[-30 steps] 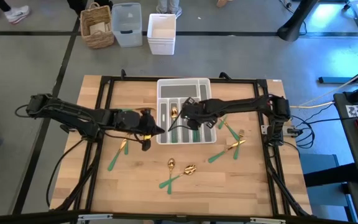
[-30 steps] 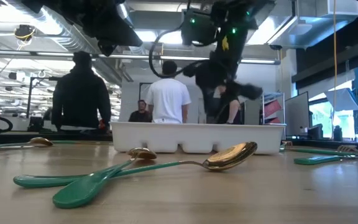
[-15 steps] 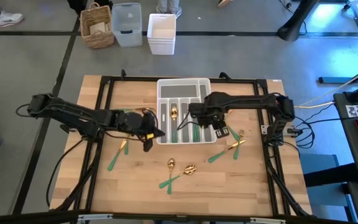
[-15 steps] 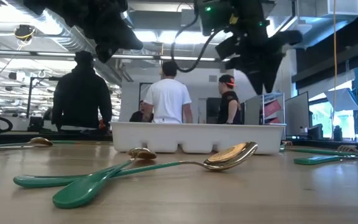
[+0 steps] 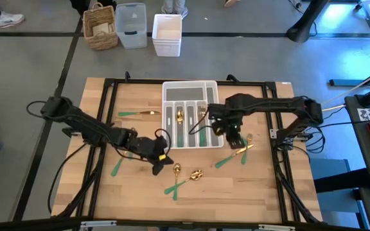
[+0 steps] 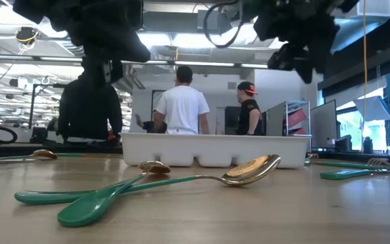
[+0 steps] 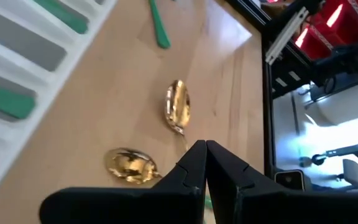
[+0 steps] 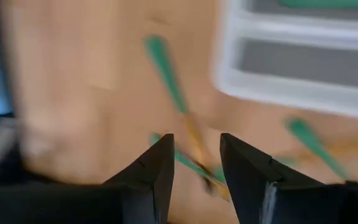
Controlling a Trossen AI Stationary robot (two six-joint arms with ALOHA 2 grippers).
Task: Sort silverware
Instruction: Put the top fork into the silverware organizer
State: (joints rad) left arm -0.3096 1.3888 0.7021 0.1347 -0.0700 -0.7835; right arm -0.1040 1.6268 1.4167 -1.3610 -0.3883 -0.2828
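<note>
Silverware with gold heads and green handles lies scattered on the wooden table. Two spoons point(image 5: 186, 173) lie crossed near the front, and their gold bowls point(image 7: 179, 107) show in the left wrist view. My left gripper point(image 5: 161, 167) hovers shut just left of them, holding nothing. My right gripper point(image 5: 234, 136) stands open and pointing down, right of the white tray point(image 5: 189, 90) and above a few pieces of silverware; its fingers are empty in the right wrist view point(image 8: 194, 163). Several pieces lie in the tray's slots point(image 5: 198, 128). One spoon point(image 5: 140, 114) lies left of the tray.
A green-handled piece point(image 5: 117, 167) lies near the left arm. A black frame point(image 5: 108, 96) borders the table. A basket and white bins point(image 5: 133, 25) stand on the floor beyond the far edge. In the low view people point(image 6: 185, 102) stand in the room behind the tray.
My left gripper, still shut, has gone from the tray's near left corner toward the near edge and down, rolling as it went, to the two crossed spoons. My right gripper, still open, has risen out of the tray, moved toward the right edge and tipped downward above the silverware there.
</note>
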